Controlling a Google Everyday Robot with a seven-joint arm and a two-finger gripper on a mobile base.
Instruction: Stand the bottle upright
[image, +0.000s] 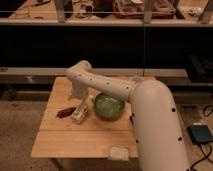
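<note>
The bottle (80, 112) is a small whitish-cream bottle with a pale label, lying tilted on the wooden table (85, 137), just left of the green bowl (109, 106). My gripper (78, 94) hangs at the end of the white arm (107, 86), directly above and behind the bottle's upper end. I cannot tell whether it touches the bottle.
A small reddish-brown object (65, 112) lies left of the bottle. A flat whitish item (119, 152) lies near the table's front edge. My arm's thick white body (155, 130) covers the table's right side. Dark shelving stands behind the table.
</note>
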